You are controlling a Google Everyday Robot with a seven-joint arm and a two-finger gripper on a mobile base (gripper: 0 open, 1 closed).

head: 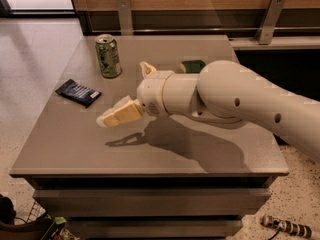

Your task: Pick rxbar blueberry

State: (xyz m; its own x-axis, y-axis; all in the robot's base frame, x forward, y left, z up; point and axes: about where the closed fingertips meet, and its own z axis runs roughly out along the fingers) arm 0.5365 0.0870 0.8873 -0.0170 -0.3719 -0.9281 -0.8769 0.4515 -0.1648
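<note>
Hovering gripper (122,93): above the table (75,149), jaws spread wide, holding nothing.
rxbar blueberry (78,92): flat on the table, near the gripper, untouched.
Progress: approach only, I'd say; grasp and lift remain.
Green can (108,55), sponge (192,65): farther back.

The white arm (240,99) reaches in from the right, held roughly level. Its gripper (123,92) hangs mid-scene, pointing left, fingers (119,115) spread wide, one near, one far.
</note>
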